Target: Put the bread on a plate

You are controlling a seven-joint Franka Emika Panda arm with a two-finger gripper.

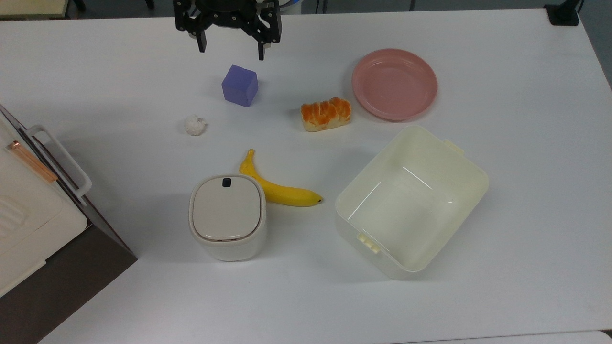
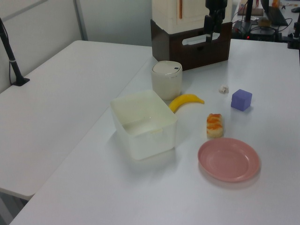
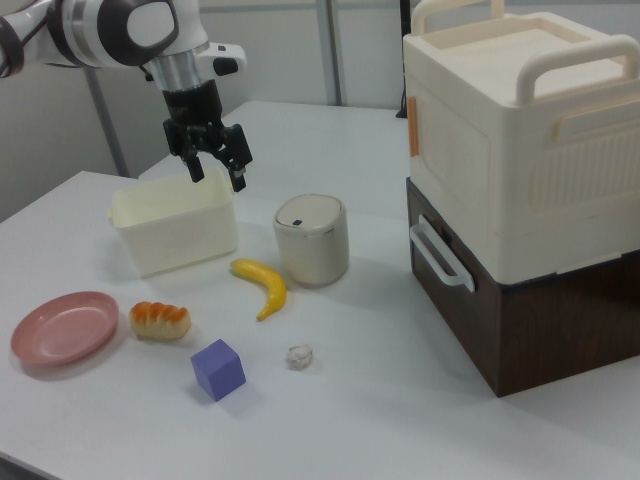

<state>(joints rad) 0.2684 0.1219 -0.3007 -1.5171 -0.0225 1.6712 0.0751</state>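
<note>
The gripper [image 1: 232, 50] hangs above the white table [image 1: 502, 267] with its two black fingers [image 3: 239, 178] spread wide, holding and touching nothing. In the top view it sits at the upper edge, above a matte purple cube [image 1: 239, 85]. The bread [image 1: 325, 113], a small oblong loaf with a glossy orange-brown segmented top and pale yellow sides, lies on the table just beside the plate [image 1: 395, 83], not on it. The plate is round, shallow pink plastic with a raised rim. Nearby lie a smooth curved yellow banana [image 1: 279, 185], a cream rectangular tub [image 1: 412, 199] and a crumpled white wad [image 1: 195, 125].
</note>
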